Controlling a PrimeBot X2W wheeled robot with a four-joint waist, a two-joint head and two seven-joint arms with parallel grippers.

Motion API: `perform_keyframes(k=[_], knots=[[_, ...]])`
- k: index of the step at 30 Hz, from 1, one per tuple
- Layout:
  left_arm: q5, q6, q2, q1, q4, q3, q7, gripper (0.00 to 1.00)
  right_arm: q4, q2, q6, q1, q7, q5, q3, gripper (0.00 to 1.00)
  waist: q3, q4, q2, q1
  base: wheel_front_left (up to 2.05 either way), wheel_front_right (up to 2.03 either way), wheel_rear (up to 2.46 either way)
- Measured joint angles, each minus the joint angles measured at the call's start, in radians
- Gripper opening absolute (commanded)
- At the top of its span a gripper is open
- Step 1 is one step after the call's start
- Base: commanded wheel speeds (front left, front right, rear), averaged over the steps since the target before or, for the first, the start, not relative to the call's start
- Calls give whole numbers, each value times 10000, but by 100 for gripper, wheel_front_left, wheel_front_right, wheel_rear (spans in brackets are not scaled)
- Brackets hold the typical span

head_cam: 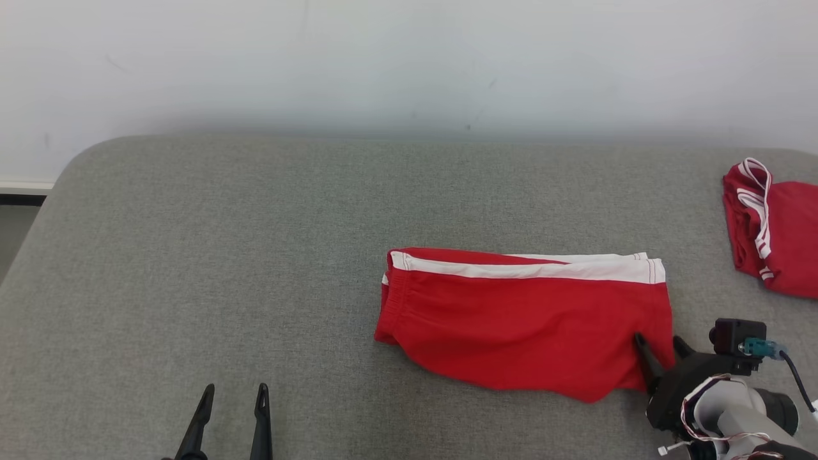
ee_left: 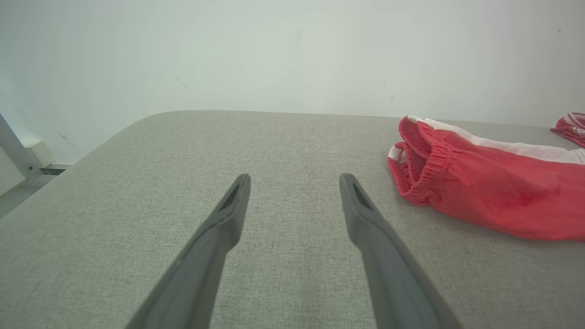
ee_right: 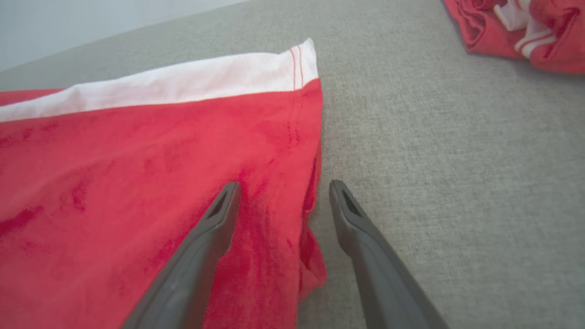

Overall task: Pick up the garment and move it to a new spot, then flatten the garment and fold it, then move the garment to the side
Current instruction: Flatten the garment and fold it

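The garment (head_cam: 524, 316) is a pair of red shorts with a white side stripe, folded into a flat rectangle on the grey padded table (head_cam: 223, 255), waistband to the left. My right gripper (head_cam: 658, 348) stands open at its lower right hem corner. In the right wrist view the right gripper (ee_right: 283, 194) hangs over that hem edge of the garment (ee_right: 137, 160), one finger above the cloth, the other above bare table, holding nothing. My left gripper (head_cam: 233, 393) is open near the front edge, well left of the shorts. The left wrist view has the left gripper (ee_left: 295, 183) over bare fabric, the garment (ee_left: 480, 183) at right.
A second red garment with white stripes (head_cam: 770, 227) lies folded at the table's far right edge, also seen as that red bundle (ee_right: 521, 32) in the right wrist view. A white wall (head_cam: 409, 64) runs behind the table. The table's rounded left corner drops to the floor (head_cam: 16, 223).
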Motion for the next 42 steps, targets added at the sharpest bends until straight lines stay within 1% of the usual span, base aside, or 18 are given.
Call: perform_keyframes(k=[4,7,8,9,10,11,17,19,24,27,30,35,36,39,42], knots=[[0,-4,-2,13,23,-40,0,100,633,165,0,-64,174,2,-33,100,-20,114,-1,0,0,0,0],[0,-6,0,9,21,-23,0,100,849,291,0,-190,194,144,-136,100,29,172,-1,-1,0,0,0],[-2,-6,-2,6,17,-6,0,100,849,341,0,-208,203,201,-142,95,51,184,-1,0,0,0,0],[-2,-8,-2,2,12,13,0,100,836,376,0,-223,234,230,-123,95,74,194,-1,0,0,0,0],[-2,-12,0,2,12,36,0,100,802,387,0,-233,268,284,-98,24,96,198,-1,0,0,0,0],[-4,-13,0,2,12,52,0,100,752,395,0,-234,268,334,-86,0,117,198,0,0,0,0,0],[-65,6,0,2,29,13,0,100,667,309,0,-254,255,552,38,0,100,152,0,1,0,0,0],[-100,31,-2,5,38,0,0,100,688,144,4,-244,251,593,69,0,55,121,-1,1,0,0,0],[-165,94,-2,28,42,-8,0,100,834,-518,2,-242,77,635,86,0,-40,4,0,1,0,0,0],[-198,98,-2,58,42,-23,0,100,683,-602,2,-247,35,637,167,0,-66,-63,0,1,0,0,0],[-211,117,0,105,42,-25,0,100,173,-610,2,-290,-125,619,414,0,-77,-170,0,2,0,0,0],[-213,98,-2,126,38,21,0,100,-1337,-418,0,-442,-278,807,803,0,-49,-397,0,1,0,0,0],[-213,86,0,118,44,25,0,100,-1902,-345,0,-461,-288,802,1039,0,-31,-482,0,1,0,0,0],[-213,84,-2,85,54,12,0,100,-2667,-196,0,-453,-198,779,1417,0,-13,-577,0,1,0,0,0],[-215,84,-2,74,94,-19,0,100,-3375,96,0,-416,-31,721,1737,0,-17,-615,0,2,0,0,0]])
